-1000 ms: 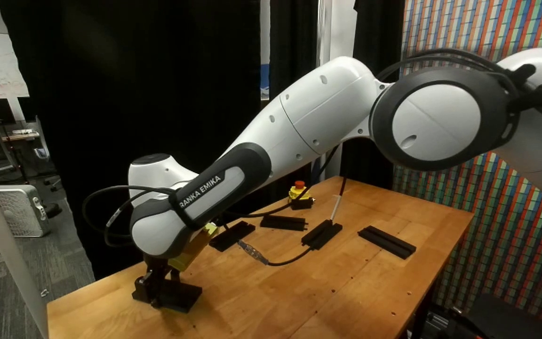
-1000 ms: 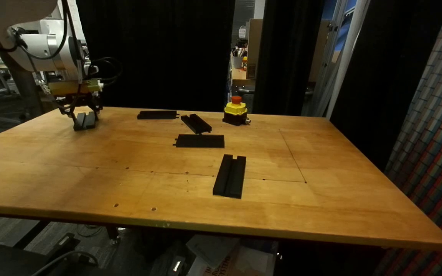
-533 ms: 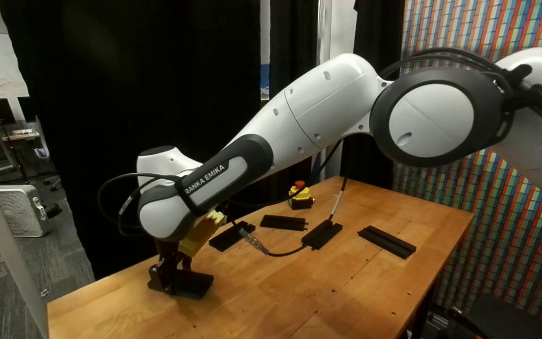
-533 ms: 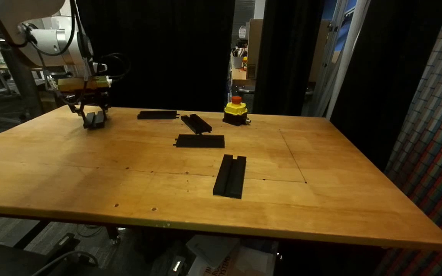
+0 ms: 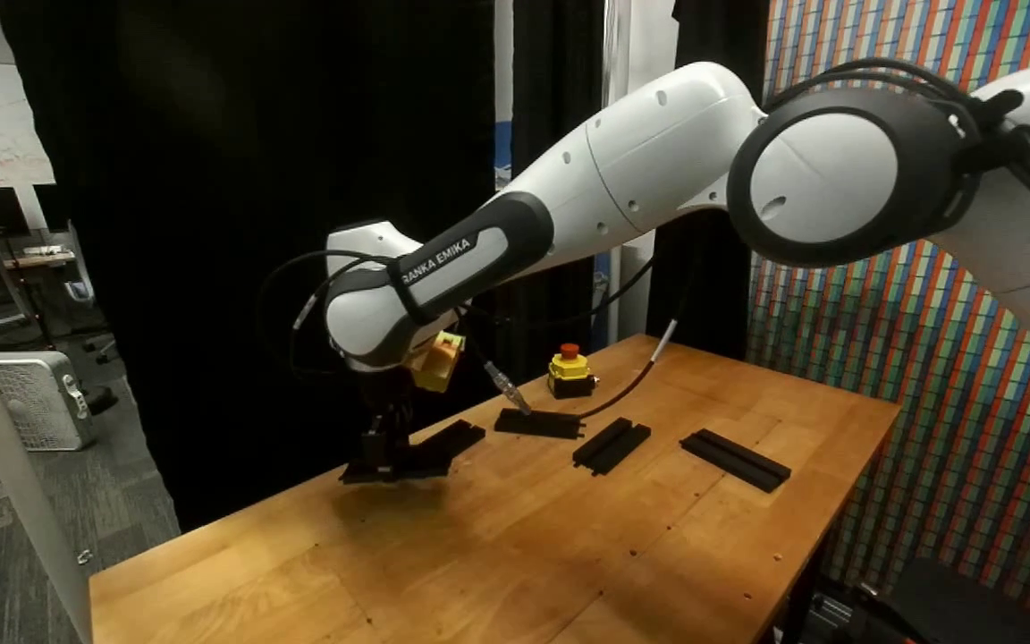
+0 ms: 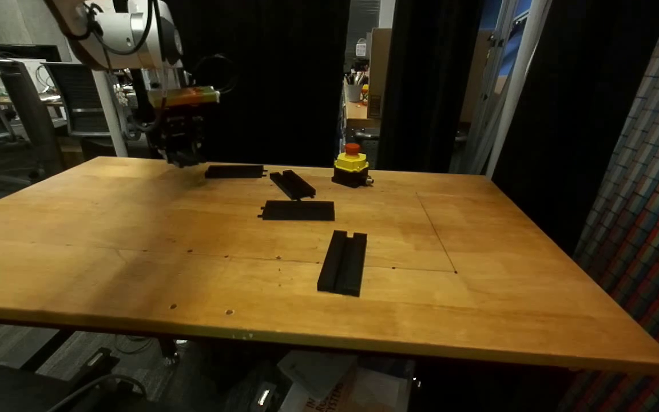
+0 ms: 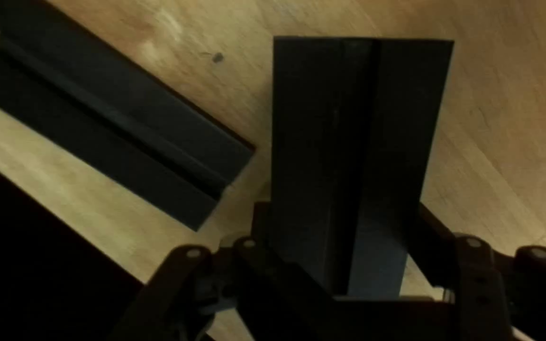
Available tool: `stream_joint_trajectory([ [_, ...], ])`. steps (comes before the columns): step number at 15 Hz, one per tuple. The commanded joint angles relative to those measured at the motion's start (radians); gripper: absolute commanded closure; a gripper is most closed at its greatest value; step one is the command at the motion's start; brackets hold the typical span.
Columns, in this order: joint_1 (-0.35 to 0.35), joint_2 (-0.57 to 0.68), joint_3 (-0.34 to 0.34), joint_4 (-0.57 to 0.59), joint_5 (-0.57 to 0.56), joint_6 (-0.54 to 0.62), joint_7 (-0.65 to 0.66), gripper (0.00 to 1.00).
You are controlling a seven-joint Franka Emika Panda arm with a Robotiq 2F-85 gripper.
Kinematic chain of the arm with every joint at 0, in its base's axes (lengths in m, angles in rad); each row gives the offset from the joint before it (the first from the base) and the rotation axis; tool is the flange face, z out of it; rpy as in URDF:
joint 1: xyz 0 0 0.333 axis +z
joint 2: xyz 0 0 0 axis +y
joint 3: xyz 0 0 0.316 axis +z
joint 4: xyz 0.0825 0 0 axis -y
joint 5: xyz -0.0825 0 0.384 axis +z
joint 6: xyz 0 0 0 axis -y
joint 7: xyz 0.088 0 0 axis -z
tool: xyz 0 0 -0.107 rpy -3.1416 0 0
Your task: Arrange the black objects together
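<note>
My gripper is shut on a grooved black bar, one finger on each long side. In both exterior views the gripper holds it just above the table's far edge. A second black bar lies to its left in the wrist view, at an angle and apart from it; it also shows in both exterior views. Further black bars lie on the table: a back one, a middle one and a separate one.
A yellow box with a red button stands at the back of the wooden table. A black curtain hangs behind the table's far edge. A cable hangs from the arm over the back bar.
My gripper has carried the held bar up off the table and towards the other bars, turning it on the way. The other bars have not moved.
</note>
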Motion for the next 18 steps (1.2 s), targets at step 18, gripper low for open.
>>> stream_joint_trajectory([
  [18, -0.171, -0.175, 0.057, -0.25, 0.01, 0.092, -0.891, 0.55],
])
